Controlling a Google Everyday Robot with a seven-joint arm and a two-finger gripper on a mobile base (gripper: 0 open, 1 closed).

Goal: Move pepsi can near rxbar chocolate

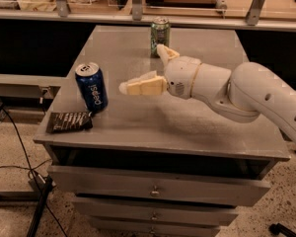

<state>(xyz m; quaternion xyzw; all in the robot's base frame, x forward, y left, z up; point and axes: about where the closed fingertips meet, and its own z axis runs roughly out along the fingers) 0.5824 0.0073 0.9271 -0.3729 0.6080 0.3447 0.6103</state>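
- Standing upright at the table's (187,125) left front corner, the pepsi can (92,87) is just beside the rxbar chocolate (69,121); placement looks finished.
- The gripper (144,70) hovers right of the can, fingers apart and empty; the next move is likely backing away without nudging it.

A grey metal cabinet (138,127) with drawers (153,185) is placed on a speckled floor (12,132). Black cables (41,201) are seen at its left. Behind, a pale ledge (89,17) is dimly lit.
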